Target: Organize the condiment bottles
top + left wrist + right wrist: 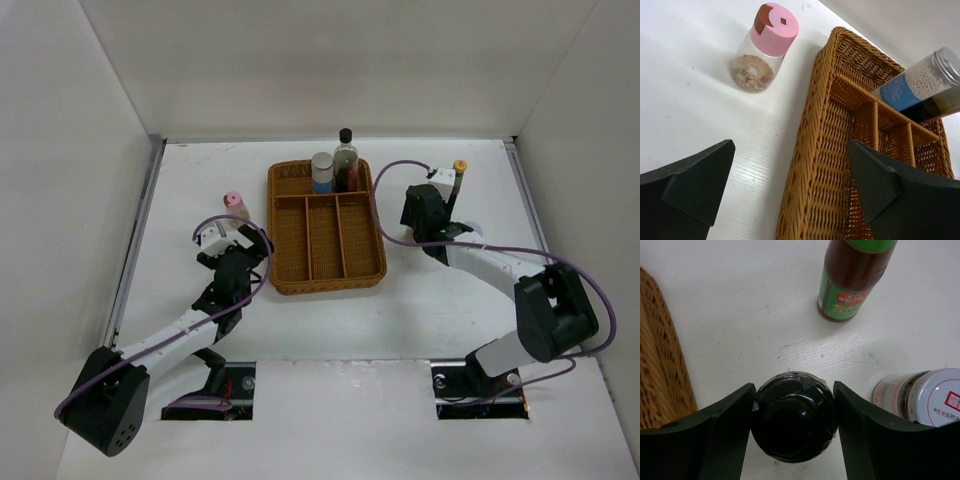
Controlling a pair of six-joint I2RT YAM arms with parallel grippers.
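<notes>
The right gripper (792, 390) is clamping the black-capped bottle (792, 422), presumably for the tray (325, 284); the left gripper (790, 145), spread, is facing the pink-lidded jar (762, 47).

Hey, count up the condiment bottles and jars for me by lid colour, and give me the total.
Black: 2, the tall black-capped bottle and the short black-capped bottle
Grey: 1, the grey-lidded jar
Pink: 1, the pink-lidded jar
Yellow: 1, the yellow-capped bottle
White: 1, the white-lidded jar
Total: 6
</notes>
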